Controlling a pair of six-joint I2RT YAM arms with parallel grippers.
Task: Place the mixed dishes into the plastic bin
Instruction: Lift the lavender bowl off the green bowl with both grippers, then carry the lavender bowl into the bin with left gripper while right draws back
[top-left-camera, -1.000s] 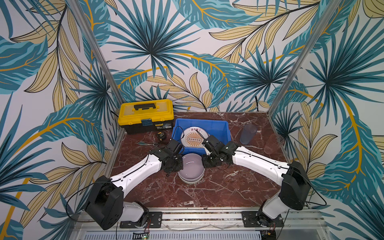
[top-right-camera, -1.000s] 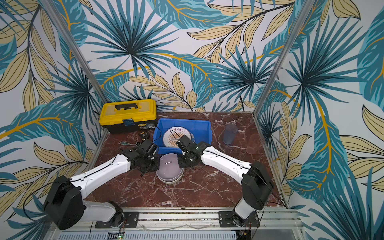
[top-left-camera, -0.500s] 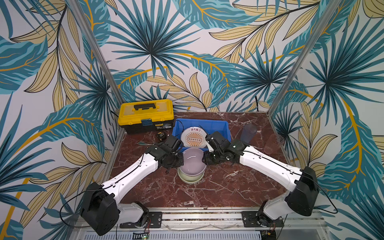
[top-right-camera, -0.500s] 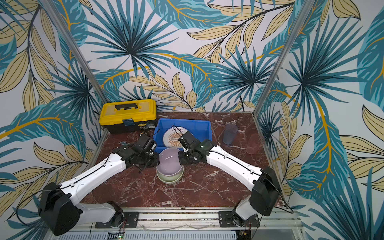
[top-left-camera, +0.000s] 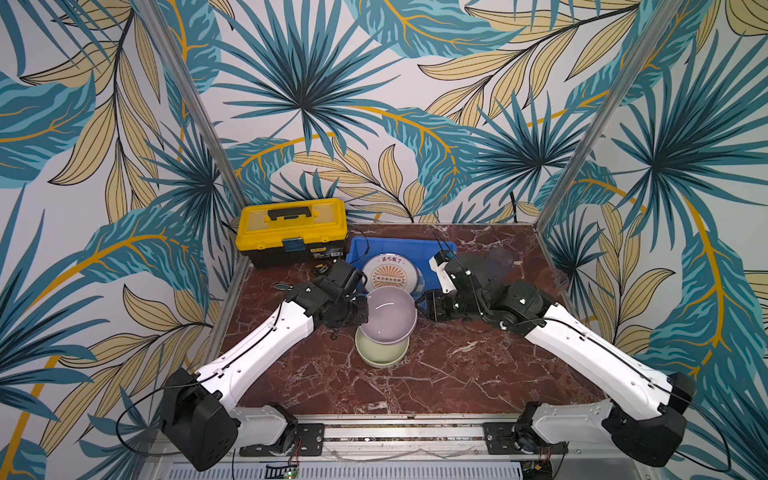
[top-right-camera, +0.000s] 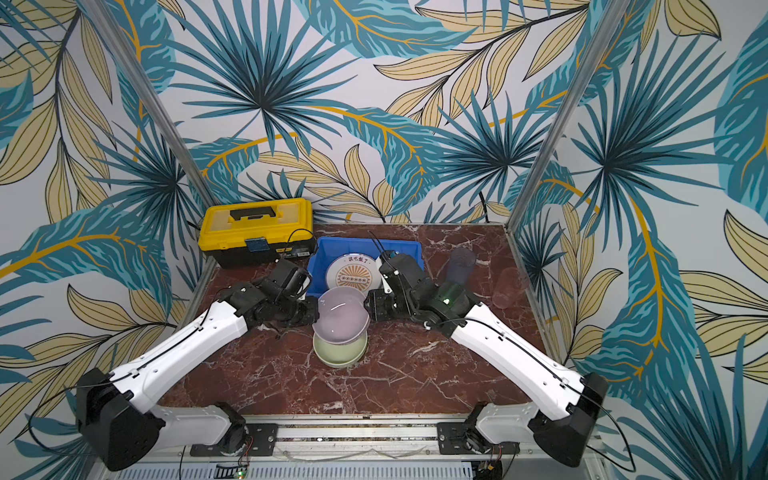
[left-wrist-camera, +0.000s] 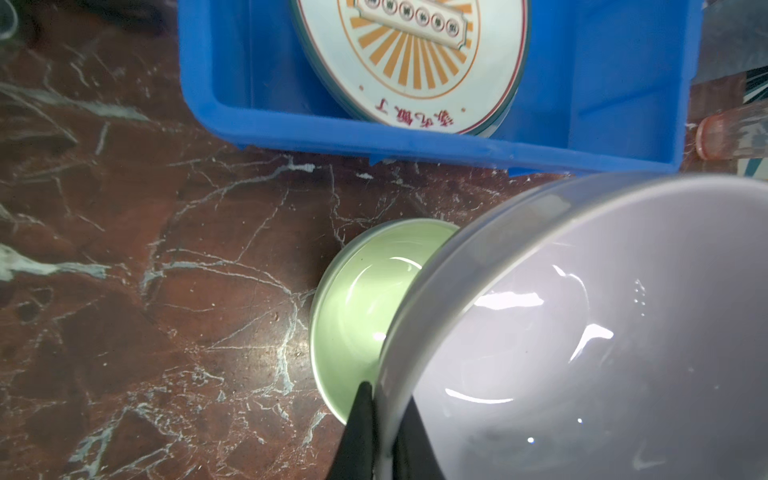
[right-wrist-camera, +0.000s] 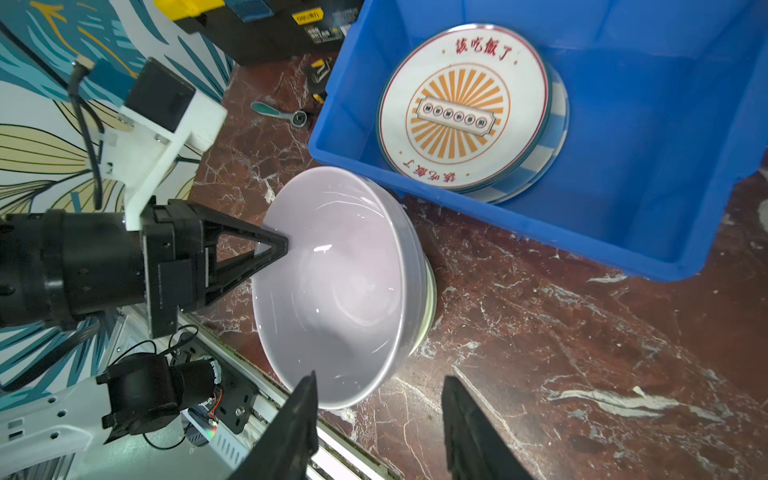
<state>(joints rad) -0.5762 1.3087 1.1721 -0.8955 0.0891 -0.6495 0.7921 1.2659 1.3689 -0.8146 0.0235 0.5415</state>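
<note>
Lavender bowl (top-left-camera: 388, 316): newly lifted off pale green bowl (left-wrist-camera: 357, 299); left end effector (right-wrist-camera: 280, 245) clamped on rim; right end effector (right-wrist-camera: 380, 380) now apart. Destination: plastic bin (right-wrist-camera: 540, 235), 12 o'clock.

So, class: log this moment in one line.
left jaws: shut on lavender bowl rim | right jaws: open | green bowl: on table | bin: plates inside

Bright, even light; sharp views, glare on lavender bowl (left-wrist-camera: 582, 332).

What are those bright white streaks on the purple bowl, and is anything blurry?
Left wrist view: reflected glare streaks the lavender bowl, its near rim soft; right wrist view: smaller glints, the right end effector blurred up close; both top views: one faint glint.
</note>
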